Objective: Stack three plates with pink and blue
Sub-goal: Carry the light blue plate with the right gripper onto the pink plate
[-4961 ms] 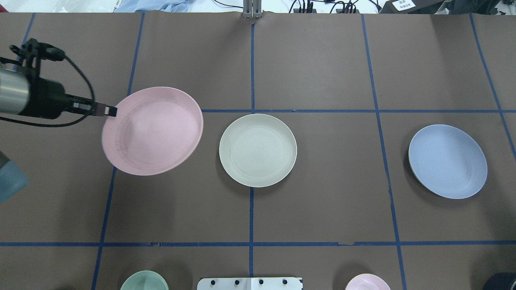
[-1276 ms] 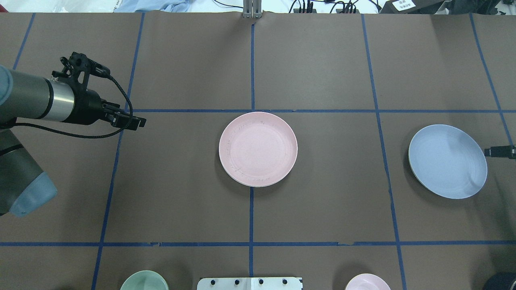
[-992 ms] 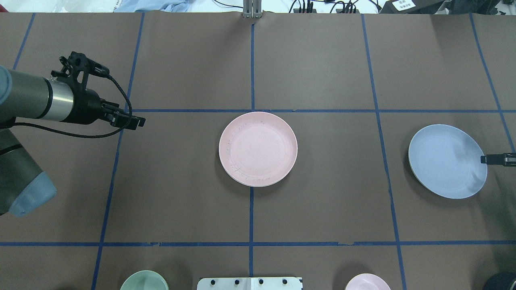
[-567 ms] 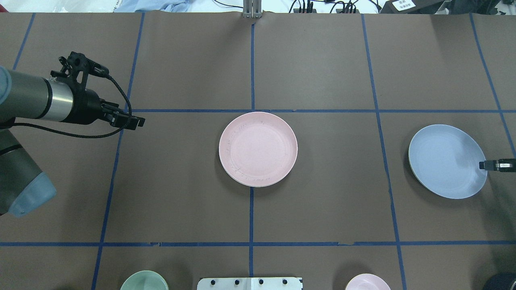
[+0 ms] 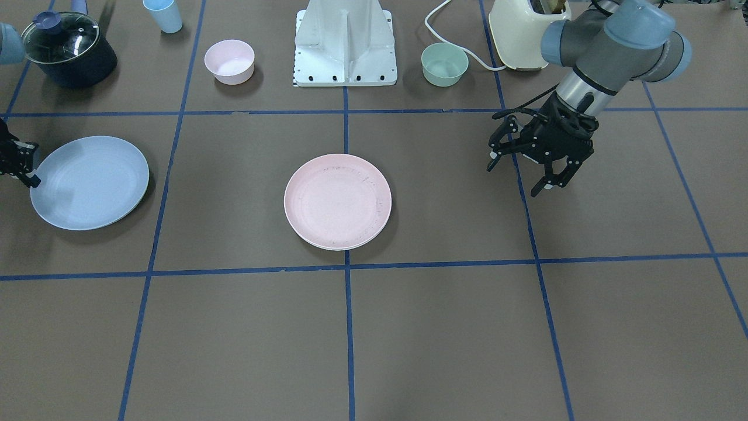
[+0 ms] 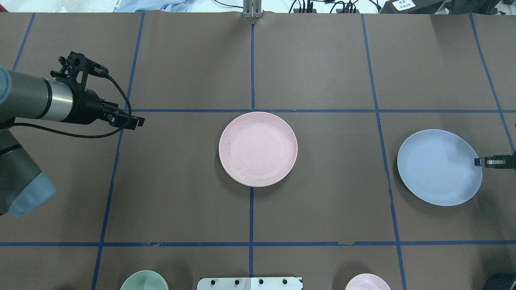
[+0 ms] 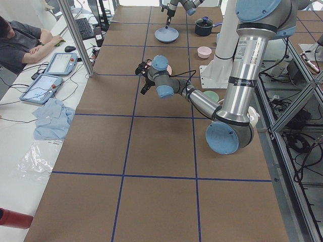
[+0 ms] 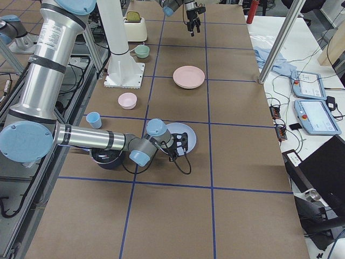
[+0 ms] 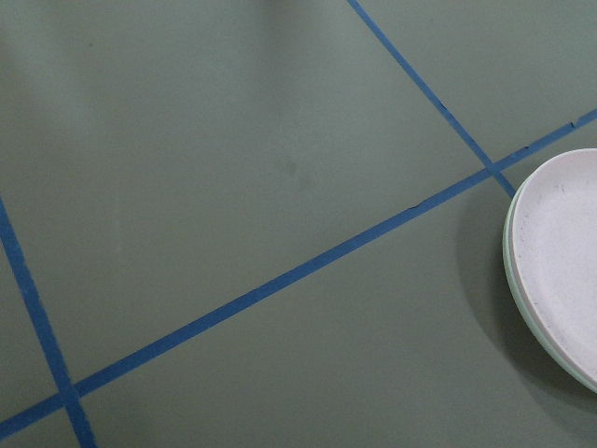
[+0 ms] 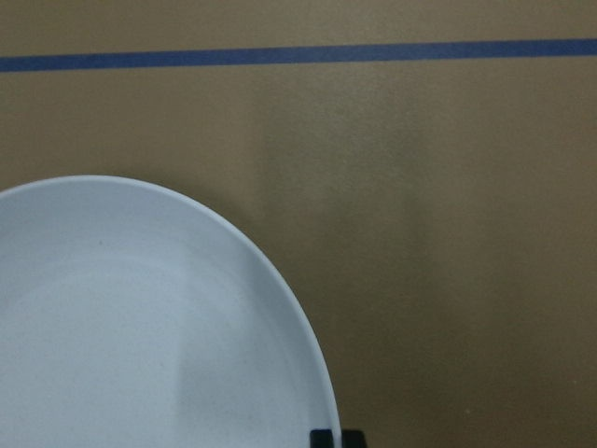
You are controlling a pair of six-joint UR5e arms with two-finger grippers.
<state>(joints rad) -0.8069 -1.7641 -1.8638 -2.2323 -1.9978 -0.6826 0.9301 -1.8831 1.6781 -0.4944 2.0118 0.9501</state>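
Observation:
The pink plate (image 6: pixel 258 149) lies at the table's middle on the cream-white plate, of which only a pale rim (image 9: pixel 509 271) shows under it in the left wrist view. The pale blue plate (image 6: pixel 439 167) is at the right, with a shadow under its edge. My right gripper (image 6: pixel 479 162) is shut on its right rim; the front view shows the plate (image 5: pixel 90 181) and the gripper (image 5: pixel 28 175) at the far left. My left gripper (image 5: pixel 514 178) is open and empty, well left of the stack; it also shows in the overhead view (image 6: pixel 137 121).
Near the robot's base (image 5: pixel 346 41) stand a small green bowl (image 5: pixel 445 64) and a small pink bowl (image 5: pixel 229 61). A dark pot with a glass lid (image 5: pixel 69 49), a blue cup (image 5: pixel 163 14) and a cream appliance (image 5: pixel 520 29) stand along that edge.
The pink plate went from my left gripper onto the cream plate and the left arm drew back. The right gripper reached the blue plate's rim; the plate has shifted left and toward the robot.

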